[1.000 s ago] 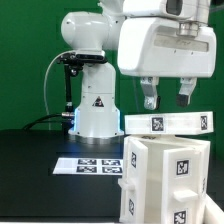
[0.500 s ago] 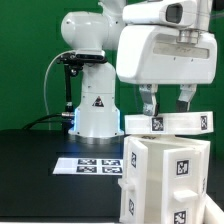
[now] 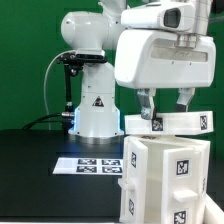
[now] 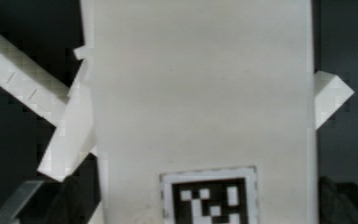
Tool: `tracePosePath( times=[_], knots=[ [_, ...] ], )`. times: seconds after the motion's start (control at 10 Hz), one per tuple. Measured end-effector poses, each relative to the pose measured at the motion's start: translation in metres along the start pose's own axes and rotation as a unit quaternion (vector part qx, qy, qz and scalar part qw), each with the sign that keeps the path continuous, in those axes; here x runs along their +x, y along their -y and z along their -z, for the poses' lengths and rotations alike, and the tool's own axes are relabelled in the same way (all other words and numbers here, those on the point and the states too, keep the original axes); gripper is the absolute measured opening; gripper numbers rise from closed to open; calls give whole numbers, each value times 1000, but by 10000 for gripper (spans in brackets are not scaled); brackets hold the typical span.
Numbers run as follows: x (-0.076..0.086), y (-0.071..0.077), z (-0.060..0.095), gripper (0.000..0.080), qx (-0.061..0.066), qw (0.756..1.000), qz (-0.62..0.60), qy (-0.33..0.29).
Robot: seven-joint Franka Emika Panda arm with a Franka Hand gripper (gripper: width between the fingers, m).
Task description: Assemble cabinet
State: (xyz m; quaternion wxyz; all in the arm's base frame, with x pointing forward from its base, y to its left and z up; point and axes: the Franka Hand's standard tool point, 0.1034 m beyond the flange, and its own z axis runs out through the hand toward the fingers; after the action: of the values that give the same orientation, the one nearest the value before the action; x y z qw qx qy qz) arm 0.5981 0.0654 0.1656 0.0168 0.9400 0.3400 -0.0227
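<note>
The white cabinet box [image 3: 165, 180] stands at the exterior view's right front, with black-and-white tags on its faces. A flat white panel [image 3: 170, 123] with tags lies across its top. My gripper [image 3: 166, 112] hangs straight above this panel. Its jaws are open and stand on either side of the panel, with the fingertips [image 3: 149, 110] down at the level of the panel's top edge. In the wrist view the panel [image 4: 194, 90] fills the middle, with a tag [image 4: 210, 197] near my gripper [image 4: 179, 215]. White cabinet edges [image 4: 60, 130] show below it.
The marker board [image 3: 88, 163] lies flat on the black table [image 3: 40, 175], to the left of the cabinet in the exterior view. The arm's white base [image 3: 92, 105] stands behind it. A black stand [image 3: 68, 85] rises beside the base against the green backdrop.
My gripper has come down from just above the panel until its open fingers reach the panel's sides. The cabinet and panel have not moved.
</note>
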Motion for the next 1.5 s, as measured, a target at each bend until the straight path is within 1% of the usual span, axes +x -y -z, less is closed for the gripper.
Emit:
tracePosePath(
  times=[0.3, 0.4, 0.5, 0.6, 1.0, 1.2, 1.4, 1.5],
  knots=[
    [-2, -3, -1, 649, 1, 1000, -2, 2],
    [-3, -3, -2, 627, 1, 1000, -3, 2],
    [-4, -5, -2, 627, 1, 1000, -1, 2],
    [-5, -6, -2, 552, 1, 1000, -1, 2],
    [-5, -6, -2, 552, 1, 999, -32, 2],
    [-5, -5, -2, 554, 2, 993, -114, 2],
    [-2, 0, -3, 554, 3, 971, -240, 2],
    [-1, 3, -3, 554, 3, 951, -310, 2]
  ],
)
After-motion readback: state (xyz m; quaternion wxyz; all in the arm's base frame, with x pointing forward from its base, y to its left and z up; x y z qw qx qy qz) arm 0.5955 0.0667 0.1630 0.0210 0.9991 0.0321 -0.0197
